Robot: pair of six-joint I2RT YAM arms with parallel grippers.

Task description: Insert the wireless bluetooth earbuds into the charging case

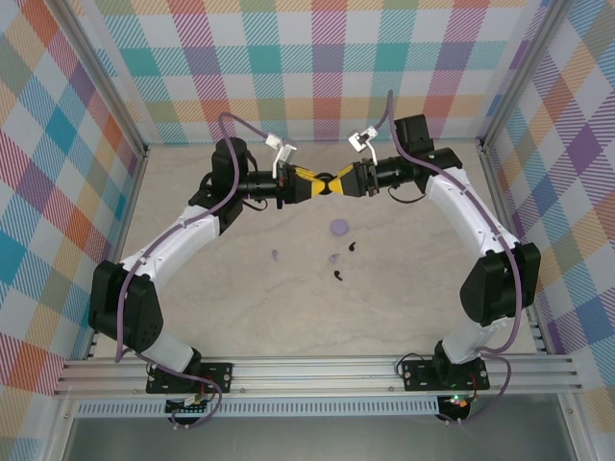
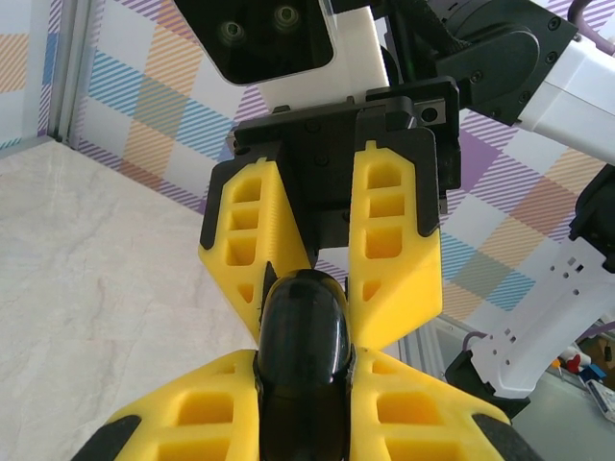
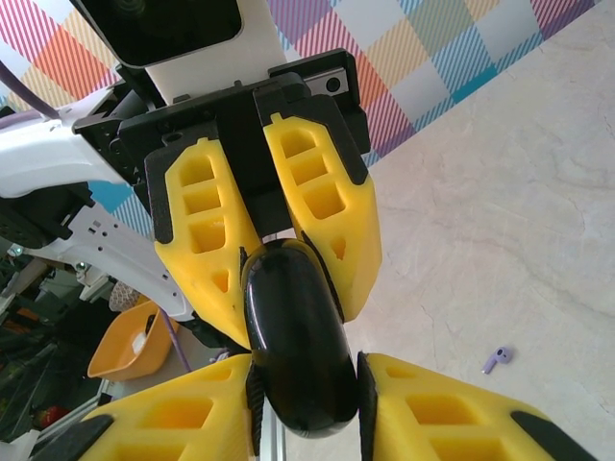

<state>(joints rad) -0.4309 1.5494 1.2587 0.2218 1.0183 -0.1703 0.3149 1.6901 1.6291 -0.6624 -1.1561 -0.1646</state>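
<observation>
It looked like a lab test cell. Multicoloured checked cloth walls (image 1: pixel 327 67) enclosed a pale marbled tabletop (image 1: pixel 288 317), with silver aluminium rails (image 1: pixel 317 370) across the lower frame.

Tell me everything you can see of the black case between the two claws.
The black case is a smooth, glossy, rounded oblong that looks like hard plastic. I see no open lid. It hangs in the air above the table, lying lengthwise between the two claws. The left claw grips one end, and the right claw is part open around the other end. Nothing else touches it.
</observation>
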